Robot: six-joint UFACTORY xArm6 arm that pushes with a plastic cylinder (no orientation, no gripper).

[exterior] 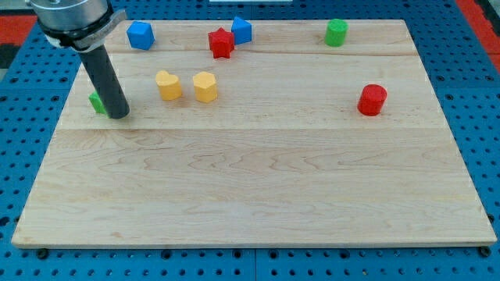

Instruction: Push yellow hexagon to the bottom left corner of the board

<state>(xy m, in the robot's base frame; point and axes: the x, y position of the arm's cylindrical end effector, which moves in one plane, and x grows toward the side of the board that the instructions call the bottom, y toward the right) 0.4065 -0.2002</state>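
Note:
The yellow hexagon [205, 86] sits in the upper left part of the wooden board [258, 187]. A second yellow block [168, 84], which looks heart-shaped, stands just to its left, a small gap apart. My tip [119, 116] rests on the board to the left of both yellow blocks, about a hundred pixels from the hexagon and slightly lower in the view. A green block [95, 101] sits just left of the rod and is partly hidden by it. The board's bottom left corner [23, 238] is far below my tip.
Along the view's top edge of the board stand a blue block [141, 35], a red star [221, 42], another blue block [241, 30] and a green cylinder [337, 32]. A red cylinder [373, 100] stands at the right.

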